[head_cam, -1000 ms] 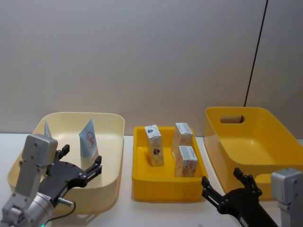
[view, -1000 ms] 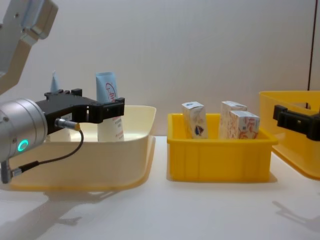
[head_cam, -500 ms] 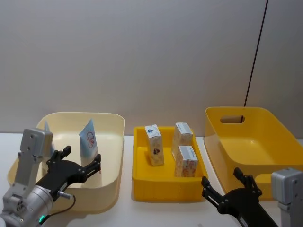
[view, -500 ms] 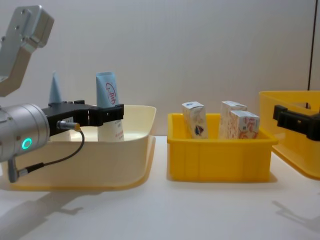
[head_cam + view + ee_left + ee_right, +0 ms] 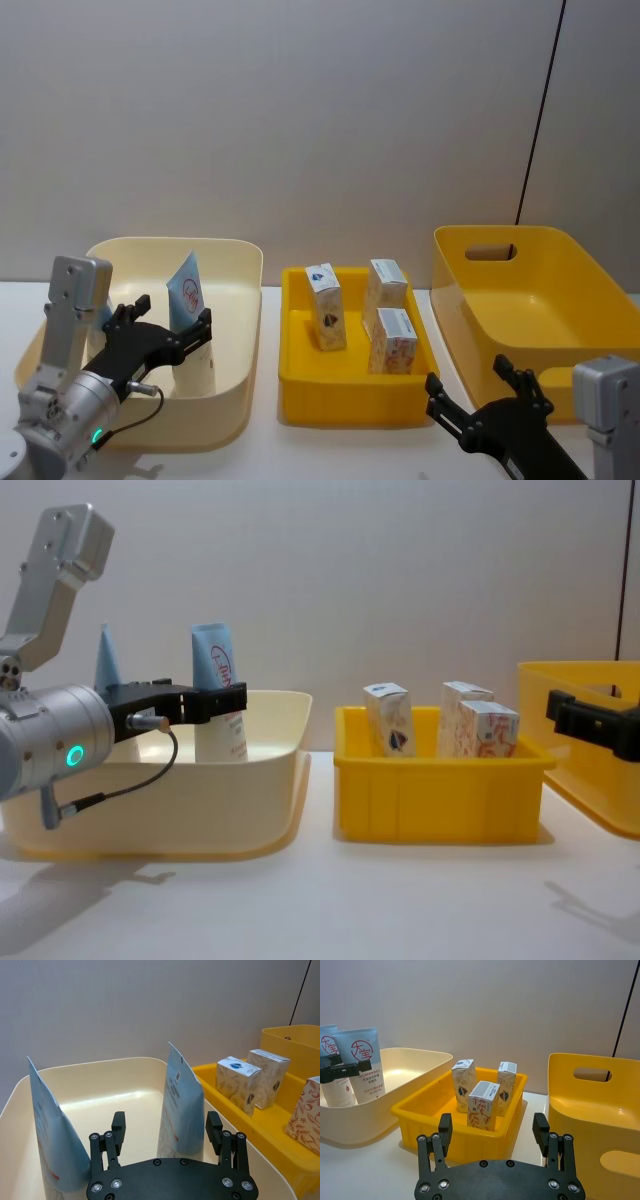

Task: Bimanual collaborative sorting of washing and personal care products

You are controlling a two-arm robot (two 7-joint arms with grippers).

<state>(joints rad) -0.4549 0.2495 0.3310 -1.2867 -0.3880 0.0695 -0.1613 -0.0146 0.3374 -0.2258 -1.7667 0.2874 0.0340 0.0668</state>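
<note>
Hovering near blue tube [image 5: 182, 1105], left fingers [image 5: 118, 1126] spread

Two tubes [image 5: 188, 298] stand in the left bin [image 5: 236, 251], three cartons [image 5: 326, 306] in the middle tray [image 5: 350, 386], and another bin [image 5: 500, 233] sits farthest right.

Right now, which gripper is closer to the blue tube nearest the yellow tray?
Left. The left gripper is open at the blue tube, a finger on each side; the right gripper sits far off, before the large yellow bin.
</note>
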